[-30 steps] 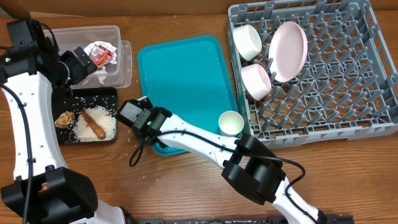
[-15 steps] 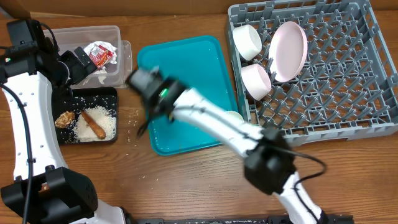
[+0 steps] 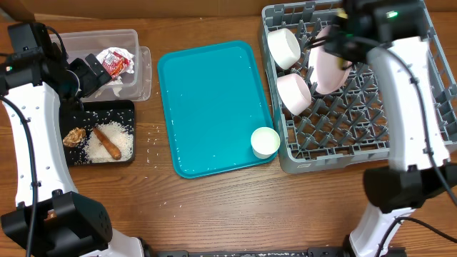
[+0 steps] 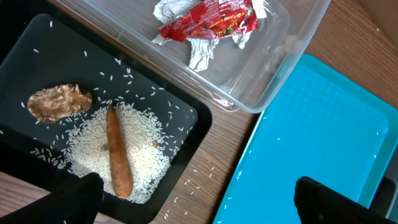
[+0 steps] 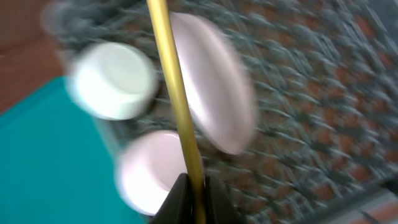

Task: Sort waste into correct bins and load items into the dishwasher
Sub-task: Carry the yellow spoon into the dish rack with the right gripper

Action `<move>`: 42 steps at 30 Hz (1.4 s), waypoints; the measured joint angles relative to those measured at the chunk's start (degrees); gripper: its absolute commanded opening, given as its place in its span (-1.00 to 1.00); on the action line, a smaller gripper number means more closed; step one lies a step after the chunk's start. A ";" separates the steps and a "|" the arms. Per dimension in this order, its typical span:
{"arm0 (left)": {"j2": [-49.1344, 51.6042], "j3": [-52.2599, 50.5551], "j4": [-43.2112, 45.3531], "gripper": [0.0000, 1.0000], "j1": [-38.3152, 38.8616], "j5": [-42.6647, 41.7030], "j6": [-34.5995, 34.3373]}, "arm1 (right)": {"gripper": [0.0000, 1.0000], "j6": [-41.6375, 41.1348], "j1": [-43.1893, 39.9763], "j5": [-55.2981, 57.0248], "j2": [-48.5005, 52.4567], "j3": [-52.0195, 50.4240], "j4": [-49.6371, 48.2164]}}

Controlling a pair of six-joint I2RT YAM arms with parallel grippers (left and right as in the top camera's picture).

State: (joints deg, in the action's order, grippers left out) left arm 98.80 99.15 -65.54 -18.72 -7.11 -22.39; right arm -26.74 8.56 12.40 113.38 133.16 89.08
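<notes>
Right end effector (image 5: 194, 194), pinching the yellow plastic spoon (image 5: 173, 81), hangs over the grey dish rack (image 3: 407, 114), while the left end effector (image 4: 196, 200) stands open well left of it.

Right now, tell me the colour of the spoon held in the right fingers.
The spoon is yellow, clearest in the right wrist view.
</notes>
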 measured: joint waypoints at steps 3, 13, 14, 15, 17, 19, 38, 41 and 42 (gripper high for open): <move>0.00 0.00 0.00 1.00 0.00 0.00 0.00 | -0.92 -0.66 -5.92 -0.39 0.70 -2.75 3.56; 0.00 0.00 0.02 0.99 0.00 0.00 0.02 | -0.92 -1.77 -12.68 -5.95 0.85 -17.53 2.27; 0.00 0.00 0.00 1.00 0.00 -0.02 0.00 | -0.92 -1.92 -12.63 -7.61 0.85 -19.37 1.07; 0.00 0.00 0.22 1.00 0.00 0.00 0.00 | -0.92 -2.19 -12.52 -9.73 0.90 -21.18 -0.13; 0.00 0.00 1.16 1.00 0.00 -0.02 0.00 | -0.92 -3.21 -12.24 -14.01 0.92 -24.33 -2.25; 0.00 0.00 1.55 0.99 0.00 0.00 0.00 | -0.92 -5.22 -11.69 -18.08 0.96 -26.62 -4.15; 0.00 0.00 2.60 1.00 0.00 0.00 0.00 | -0.92 -51.98 -5.27 -5.75 1.03 -27.85 2.05; 0.00 0.00 3.15 1.00 0.00 0.00 0.00 | -0.92 -53.29 -5.70 -3.19 1.03 -27.85 1.73; 0.00 0.00 3.26 1.00 0.00 0.00 0.00 | -0.92 -53.44 -5.70 -2.49 1.03 -27.85 1.62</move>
State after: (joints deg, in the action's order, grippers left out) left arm 98.80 99.15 -62.28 -18.72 -7.11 -22.39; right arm -80.18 2.85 9.91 114.41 105.32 90.70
